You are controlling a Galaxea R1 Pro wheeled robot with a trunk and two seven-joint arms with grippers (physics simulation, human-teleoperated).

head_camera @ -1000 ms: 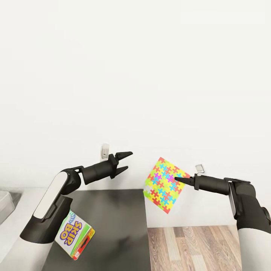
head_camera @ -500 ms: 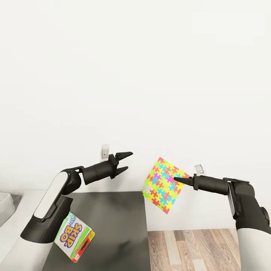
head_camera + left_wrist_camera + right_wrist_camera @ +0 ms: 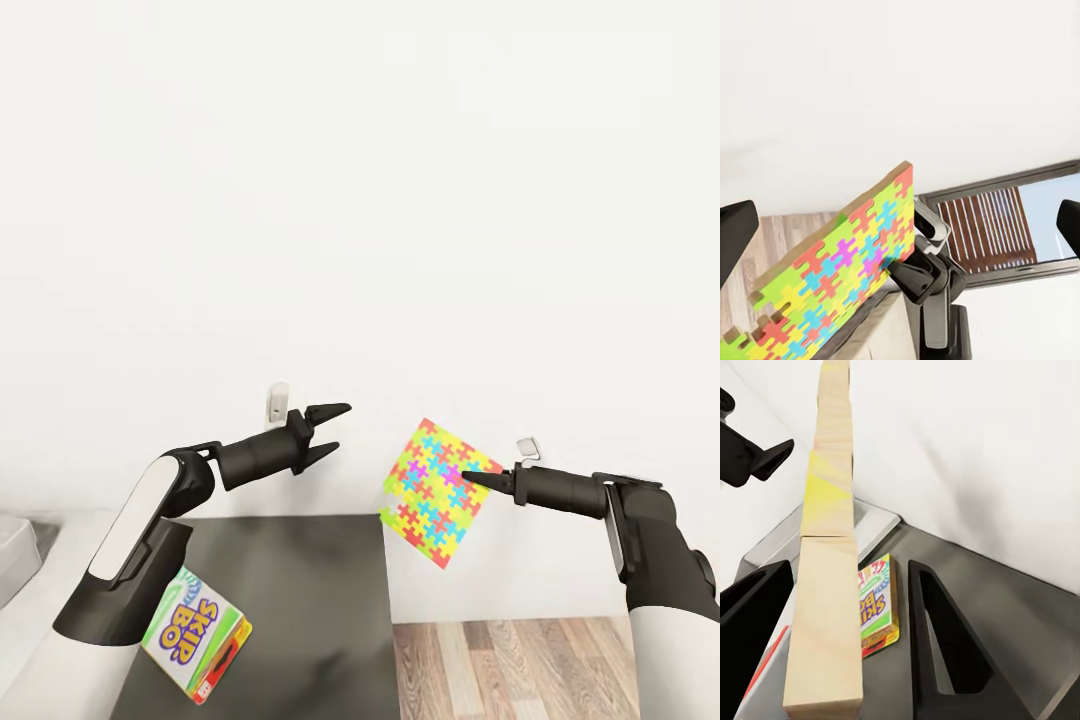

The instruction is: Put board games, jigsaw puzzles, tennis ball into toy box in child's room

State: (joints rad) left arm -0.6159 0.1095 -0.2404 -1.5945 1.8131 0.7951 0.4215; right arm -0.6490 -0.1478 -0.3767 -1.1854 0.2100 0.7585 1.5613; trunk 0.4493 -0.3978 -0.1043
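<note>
My right gripper (image 3: pixel 468 478) is shut on the edge of a multicoloured jigsaw puzzle (image 3: pixel 434 491), holding it tilted in the air to the right of the table and above the floor. The right wrist view shows this puzzle (image 3: pixel 827 585) edge-on between my two fingers (image 3: pixel 945 652). My left gripper (image 3: pixel 327 427) hangs open and empty above the table's dark-grey top (image 3: pixel 300 590). A Skip-Bo board game (image 3: pixel 196 634) lies flat on that top, under my left forearm. The light-grey toy box (image 3: pixel 12 548) peeks in at the far left, and its rim (image 3: pixel 875 520) lies beyond the Skip-Bo box (image 3: pixel 874 609).
A bare white wall runs behind the table. Wood floor (image 3: pixel 500 670) lies to the right of the table. A window with brown blinds (image 3: pixel 994 229) appears past the puzzle (image 3: pixel 832 274) in the left wrist view.
The whole picture has shifted: table and floor sit slightly lower, so the camera has moved. Both arms and the held puzzle keep their pose.
</note>
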